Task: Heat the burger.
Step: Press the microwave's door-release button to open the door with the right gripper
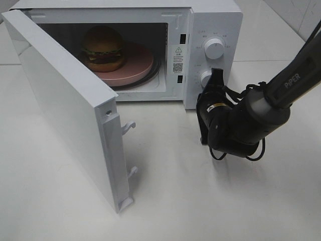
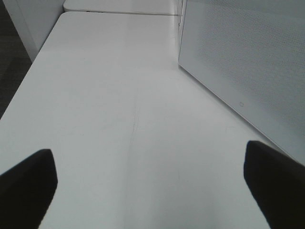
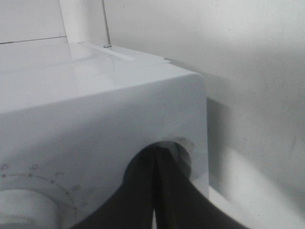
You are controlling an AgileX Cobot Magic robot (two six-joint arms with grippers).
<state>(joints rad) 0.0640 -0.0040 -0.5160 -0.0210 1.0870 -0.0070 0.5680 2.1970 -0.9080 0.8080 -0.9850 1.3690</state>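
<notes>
The burger [image 1: 103,48] stands on a pink plate [image 1: 135,68] inside the white microwave [image 1: 210,20], left of the cavity's middle. The microwave door [image 1: 65,100] hangs wide open toward the front left. My right gripper [image 1: 216,76] is shut, its fingertips [image 3: 157,157] pressed together right at the lower knob [image 1: 205,79] of the control panel; whether they touch it I cannot tell. Nothing is held. My left gripper [image 2: 150,179] is open and empty above the bare table, beside the outer face of the door [image 2: 248,62]; it is out of the high view.
The upper knob [image 1: 214,48] sits above the lower one. Two latch hooks [image 1: 129,125] stick out of the door's free edge. A black turntable ring [image 1: 155,70] shows around the plate. White table [image 1: 200,201] spreads in front.
</notes>
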